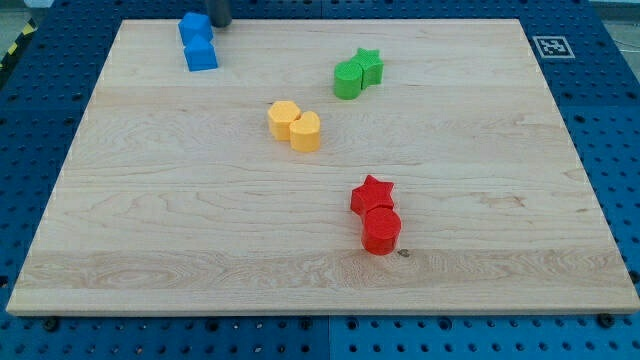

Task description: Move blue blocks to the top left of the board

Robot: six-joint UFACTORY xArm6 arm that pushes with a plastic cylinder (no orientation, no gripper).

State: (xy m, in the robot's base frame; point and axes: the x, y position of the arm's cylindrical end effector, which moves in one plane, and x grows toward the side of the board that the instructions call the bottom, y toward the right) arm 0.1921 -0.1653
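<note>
Two blue blocks sit touching at the top left of the wooden board (150, 230): one blue block (194, 27) at the view's top and a blue triangular block just below it. My tip (219, 22) is a dark rod at the view's top edge, right beside the upper blue block on its right.
A green cylinder (347, 80) and a green star (369, 66) touch at the top centre. Two yellow blocks (295, 125) sit together mid-board. A red star (373, 194) and a red cylinder (381, 231) touch lower right of centre. A marker tag (551, 46) lies off the board's top right.
</note>
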